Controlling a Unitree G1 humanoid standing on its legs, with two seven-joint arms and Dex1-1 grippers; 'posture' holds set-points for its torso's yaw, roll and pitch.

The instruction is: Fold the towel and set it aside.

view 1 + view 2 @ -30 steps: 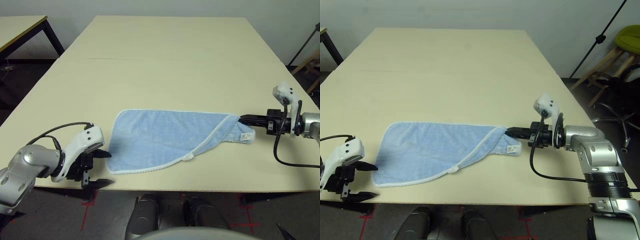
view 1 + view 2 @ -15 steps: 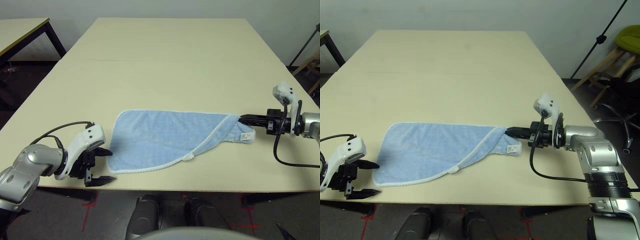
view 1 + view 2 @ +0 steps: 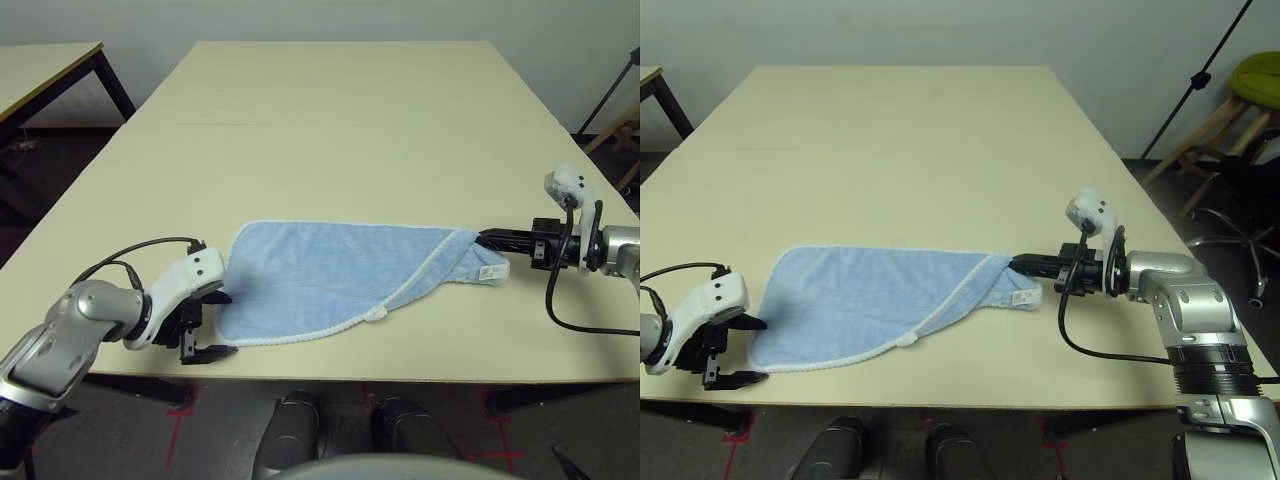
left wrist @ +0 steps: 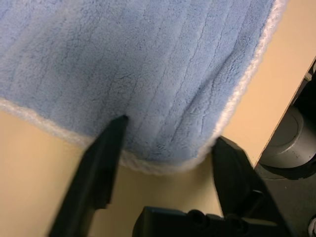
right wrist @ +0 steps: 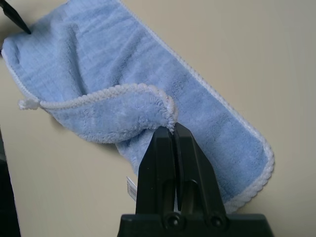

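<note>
Towel: light blue terry cloth with faint parallel ribbing.
Towel edging: white stitched trim along the border, including the folded flap next to the right gripper.
Towel label: small, white, just beside the right gripper.
Gripper fingers: black on both arms.
Left gripper housing: white shell, black cable.
Forearms: silver.
Table: plain pale cream-yellow.

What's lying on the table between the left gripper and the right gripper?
The towel alone, stretched across the table from the left gripper at its rounded corner to the right gripper, shut on its other end, as the left eye view shows.
</note>
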